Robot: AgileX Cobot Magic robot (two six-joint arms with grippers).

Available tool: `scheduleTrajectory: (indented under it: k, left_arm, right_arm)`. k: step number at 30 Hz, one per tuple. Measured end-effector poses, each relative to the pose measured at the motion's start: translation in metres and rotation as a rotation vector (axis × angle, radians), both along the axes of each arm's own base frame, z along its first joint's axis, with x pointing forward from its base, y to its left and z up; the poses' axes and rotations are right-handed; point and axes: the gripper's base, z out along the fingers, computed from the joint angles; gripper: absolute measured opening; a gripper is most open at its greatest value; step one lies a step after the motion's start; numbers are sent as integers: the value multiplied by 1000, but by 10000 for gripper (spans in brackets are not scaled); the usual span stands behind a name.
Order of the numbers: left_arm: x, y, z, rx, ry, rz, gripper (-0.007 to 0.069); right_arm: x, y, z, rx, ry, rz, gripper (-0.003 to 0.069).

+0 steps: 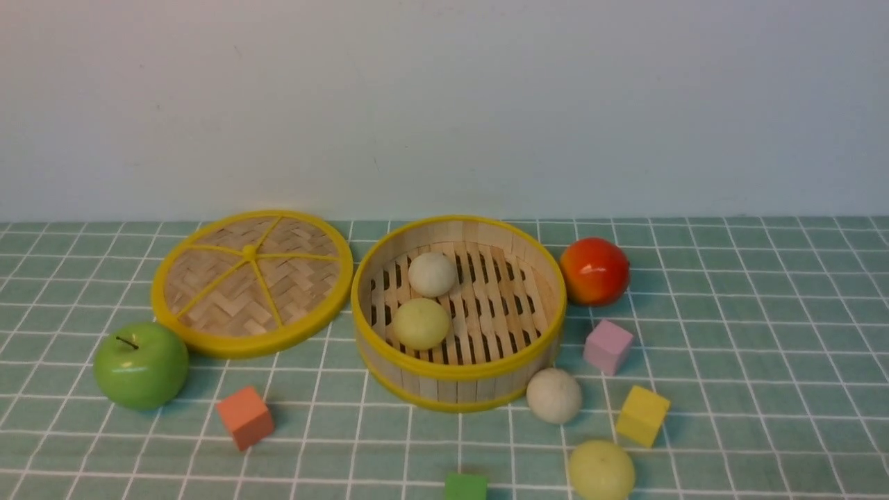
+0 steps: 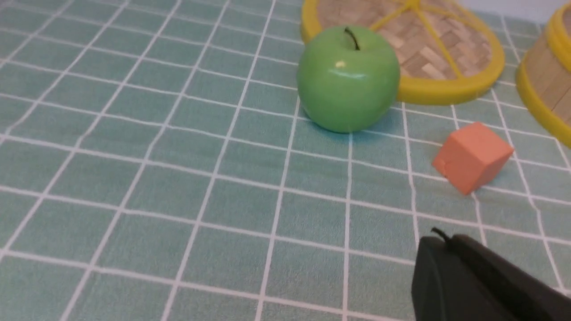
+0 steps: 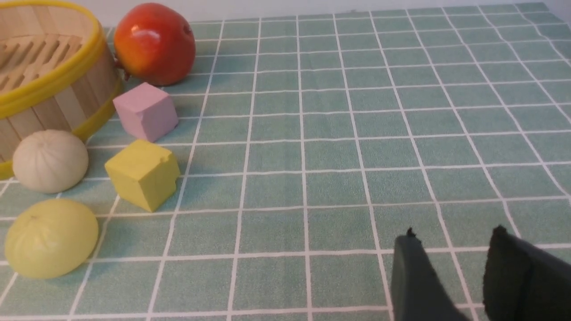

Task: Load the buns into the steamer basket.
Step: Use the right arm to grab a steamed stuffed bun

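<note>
Green apple (image 1: 141,364) just beside the woven lid (image 1: 252,281); glossy red-orange fruit (image 1: 594,271) — pink cube (image 1: 608,346) near it — yellow cube (image 1: 642,415), orange cube (image 1: 244,417), green cube (image 1: 465,486) scattered.

Left end effector (image 2: 446,261) mostly cropped; green cube (image 1: 465,487) half cropped.

We note a teal tablecloth (image 1: 764,312) gridded in white. The steamer basket (image 1: 451,378) is tan slatted bamboo with yellow rims. It holds an off-white bun (image 1: 432,274) and a yellow-green bun (image 1: 421,323); the near white bun (image 1: 553,395) and near green bun (image 1: 601,471) match those colours. The lid (image 1: 250,285) shows tan herringbone weave, yellow rim and spokes. The apple (image 1: 141,364) is glossy green, the fruit (image 1: 594,271) red-orange.
</note>
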Motion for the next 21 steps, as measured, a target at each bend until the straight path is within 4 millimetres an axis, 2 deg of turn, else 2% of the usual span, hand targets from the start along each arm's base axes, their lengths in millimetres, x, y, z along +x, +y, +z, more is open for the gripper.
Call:
scheduleTrajectory:
  k: [21]
  left_arm:
    - [0,0,0,-2,-8,-3,-8]
  right_arm:
    - [0,0,0,0,0,0,240]
